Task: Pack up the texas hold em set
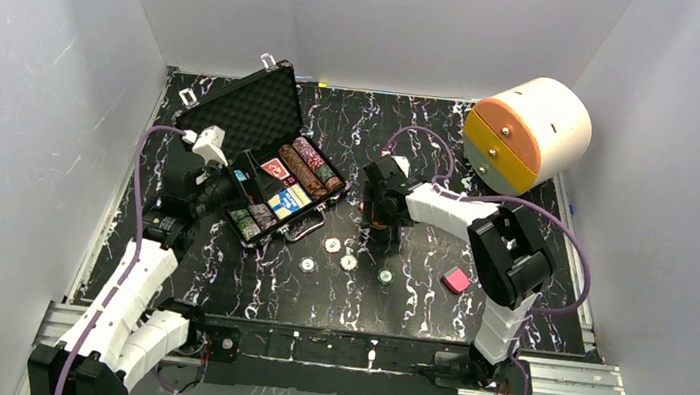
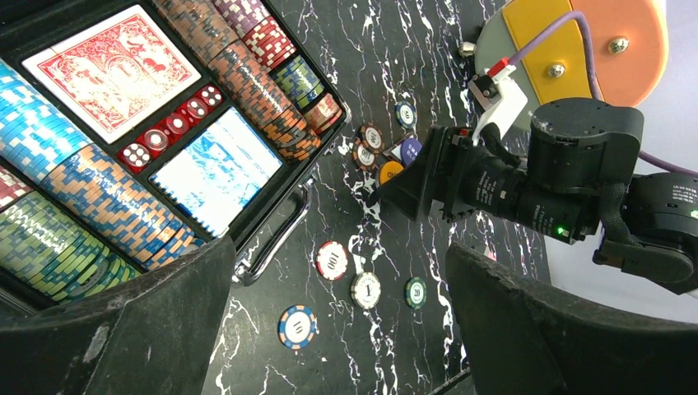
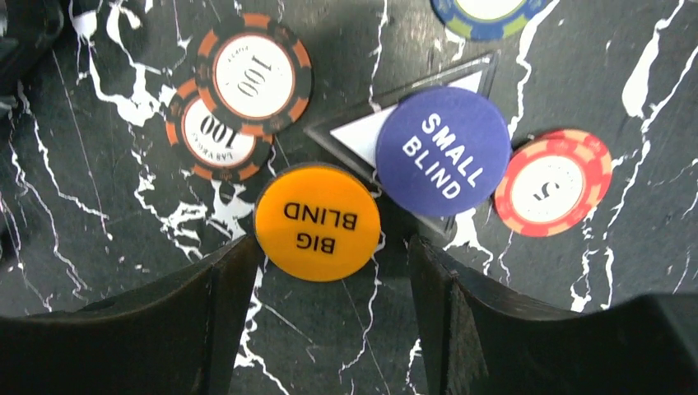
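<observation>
**A:** Where is the set?

**B:** The case (image 1: 241, 109) lies open at the left rear of the worktop (image 1: 254, 292), lid tilted back. Rows of chips (image 2: 99, 197), a red deck (image 2: 111, 70) and red dice (image 2: 169, 127) sit in its tray.

**A:** All packed?

**B:** No. Loose chips (image 1: 348, 262) lie just right of the case. An orange BIG BLIND button (image 3: 318, 222) lies beside a purple SMALL BLIND button (image 3: 443, 152).

**A:** The right jaws?

**B:** Low over the orange button, one on each side, closing. One is at its rim, the other stands clear. Nothing is grasped.

**A:** And the left jaws?

**B:** Spread wide above the case's front edge, holding nothing.

**A:** Anything else?

**B:** A pink block (image 1: 456, 280) beside the right arm, and a cylinder (image 1: 527, 134) at the right rear.
</observation>
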